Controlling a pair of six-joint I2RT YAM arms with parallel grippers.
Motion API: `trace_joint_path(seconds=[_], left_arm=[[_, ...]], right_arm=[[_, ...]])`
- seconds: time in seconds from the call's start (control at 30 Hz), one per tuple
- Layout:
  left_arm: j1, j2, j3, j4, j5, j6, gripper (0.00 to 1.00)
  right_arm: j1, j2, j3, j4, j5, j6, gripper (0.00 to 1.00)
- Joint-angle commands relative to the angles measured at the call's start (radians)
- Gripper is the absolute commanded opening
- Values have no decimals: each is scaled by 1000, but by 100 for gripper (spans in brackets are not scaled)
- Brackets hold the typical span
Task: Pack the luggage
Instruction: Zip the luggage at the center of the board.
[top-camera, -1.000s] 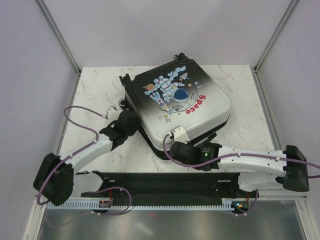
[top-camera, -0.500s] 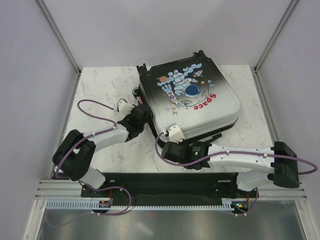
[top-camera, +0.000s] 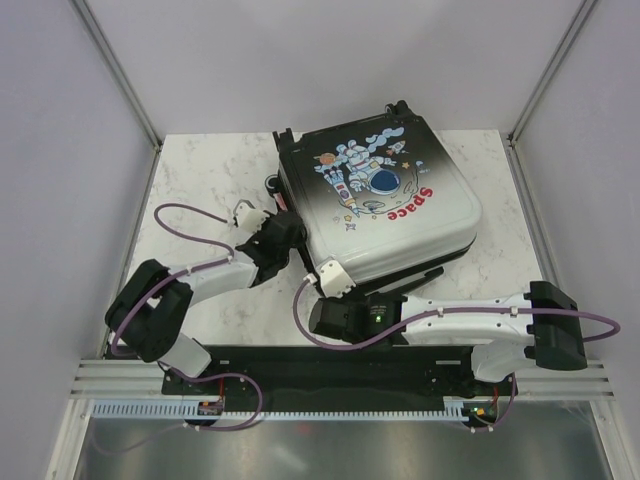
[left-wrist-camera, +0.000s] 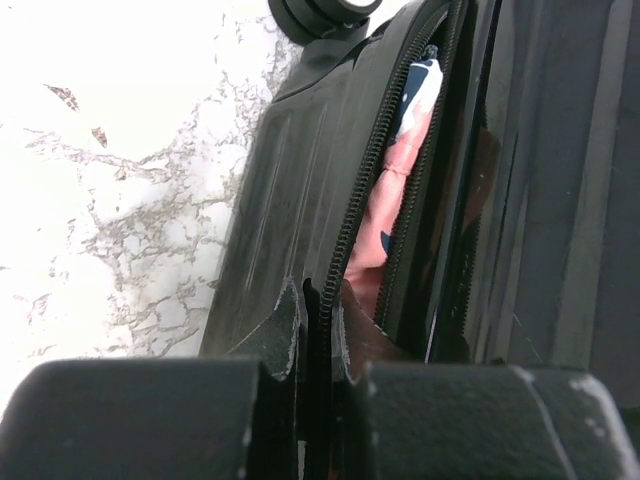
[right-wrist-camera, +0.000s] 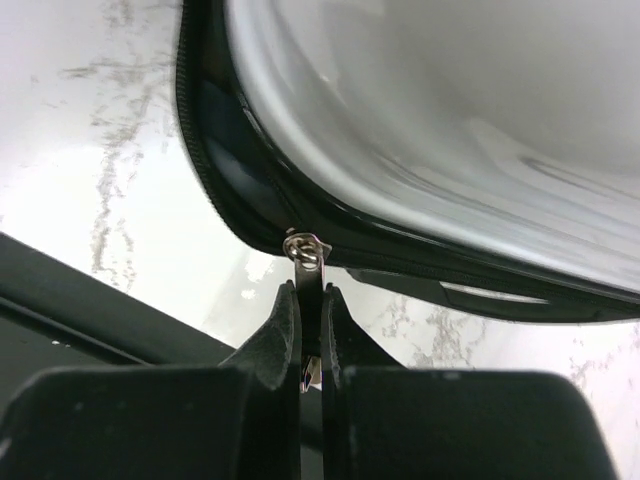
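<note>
The luggage (top-camera: 380, 200) lies flat on the marble table (top-camera: 190, 170), lid nearly closed, with its astronaut and red "Space" print facing up. My left gripper (top-camera: 288, 236) is at its left side, shut on the zipper edge of the lower shell (left-wrist-camera: 318, 300). Pink cloth (left-wrist-camera: 398, 195) shows through the open gap there. My right gripper (top-camera: 330, 283) is at the near left corner, shut on the metal zipper pull (right-wrist-camera: 306, 272). The zipper slider sits on the rounded corner of the shell (right-wrist-camera: 420, 130).
A black wheel (left-wrist-camera: 320, 12) of the luggage sits at its far left corner. The black base rail (top-camera: 330, 365) runs along the near edge of the table. Grey walls enclose the table on three sides.
The luggage slid and turned toward the back right a second ago, then stayed put. My right gripper has moved left along the near edge to the corner. My left gripper followed the luggage's left side.
</note>
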Motion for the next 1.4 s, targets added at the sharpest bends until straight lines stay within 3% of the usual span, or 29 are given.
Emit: trace_joint_path(seconds=[0.0,0.17,0.43,0.7,1.03,1.37], left_arm=[[-13,24,-75,314,23,-172,2],[-16,12,-154,450,93,-97,2],[-21,-33,-255,605,105,-48,2],[-47,-57,-289,601,42,-89,2],[-70,-16,-258,581,34,-88,2],[-80,-8,-254,550,-2,-122,2]], right_arm=[[73,-61,84,336,-174,-59,0],[79,5,124,376,-288,-101,0],[95,10,142,421,-175,-70,0],[95,27,159,456,-121,-33,0],[92,43,158,689,-378,-171,0],[87,68,196,677,-355,-170,0]])
